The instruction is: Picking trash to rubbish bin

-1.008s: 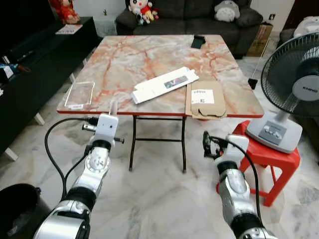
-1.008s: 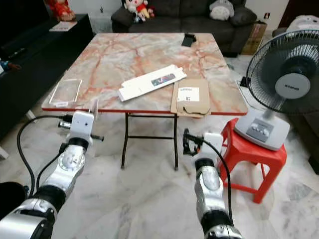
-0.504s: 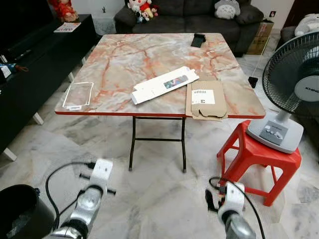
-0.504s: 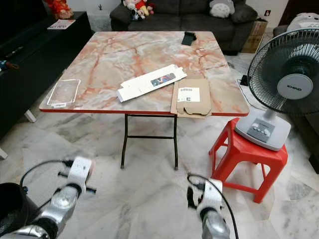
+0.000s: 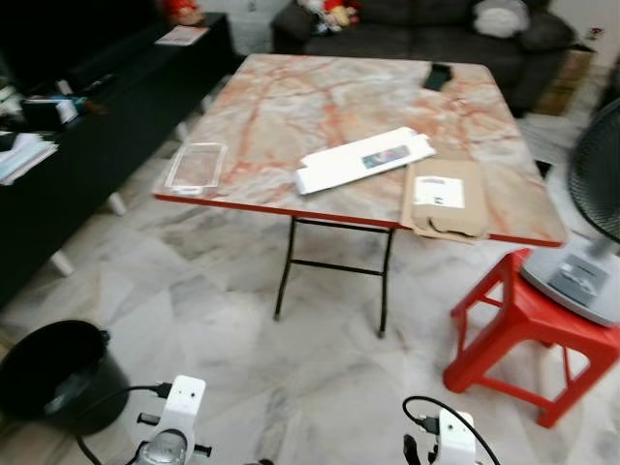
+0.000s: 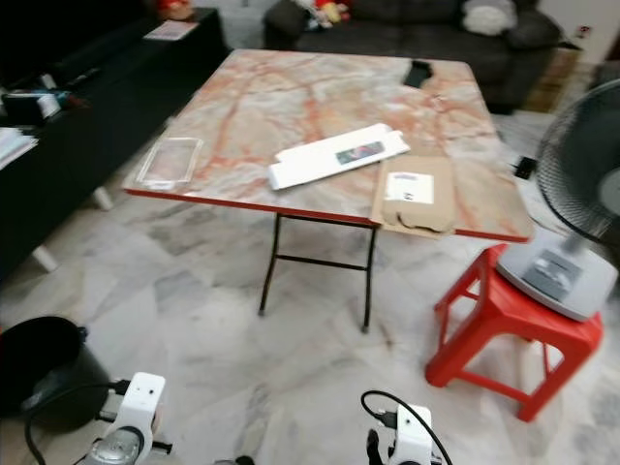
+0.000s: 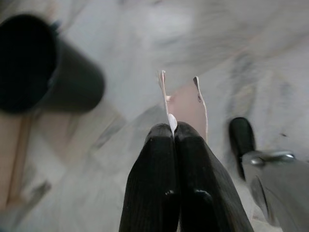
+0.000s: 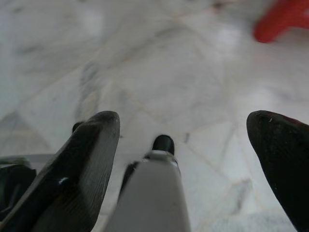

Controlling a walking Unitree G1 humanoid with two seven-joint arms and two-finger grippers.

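A marble-topped folding table [image 5: 291,107] is seen on a pale marble floor [image 5: 242,320], with a red stool [image 5: 523,334] beside it. A black rubbish bin [image 5: 53,373] stands low at the robot's left. A thin pinkish piece of trash [image 7: 181,101] is pinched between the closed left gripper [image 7: 174,131] fingers; the right gripper [image 8: 183,130] is spread wide and empty

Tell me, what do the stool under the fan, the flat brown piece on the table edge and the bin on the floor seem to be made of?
Stool: glossy moulded plastic, going by its even bright red sheen. Flat brown piece: matte cardboard with a white label, probably a flattened box. Bin: smooth black, likely plastic, though blur leaves that open.
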